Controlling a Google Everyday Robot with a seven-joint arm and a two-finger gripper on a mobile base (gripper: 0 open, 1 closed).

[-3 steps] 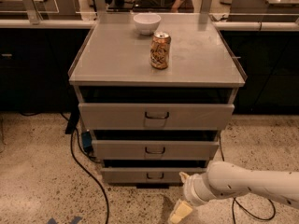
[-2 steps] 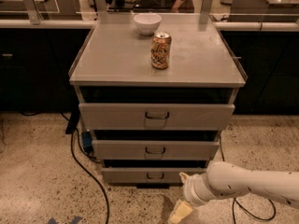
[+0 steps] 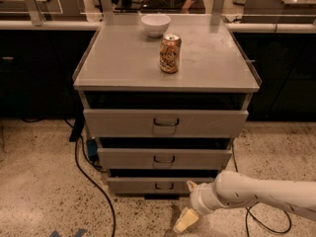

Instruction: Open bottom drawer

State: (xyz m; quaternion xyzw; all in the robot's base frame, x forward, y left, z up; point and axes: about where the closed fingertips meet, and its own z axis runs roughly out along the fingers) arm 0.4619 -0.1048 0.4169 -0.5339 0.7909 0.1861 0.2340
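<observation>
The bottom drawer [image 3: 133,185] is the lowest of three grey drawer fronts in the cabinet, with a small dark wire handle [image 3: 164,185]. Its front sits about level under the middle drawer [image 3: 163,158], and no tray interior shows. My gripper [image 3: 187,204] is low at the drawer's right end, just in front of it, on a white arm [image 3: 261,194] coming in from the right. Its cream fingers are spread apart, one fingertip [image 3: 191,185] up near the drawer front right of the handle, the other [image 3: 183,221] down near the floor. It holds nothing.
The top drawer [image 3: 165,122] is the widest. On the cabinet top [image 3: 118,63] stand a drink can [image 3: 170,53] and a white bowl [image 3: 155,24]. Black cables [image 3: 94,181] run over the speckled floor at the left. Dark counters stand behind on both sides.
</observation>
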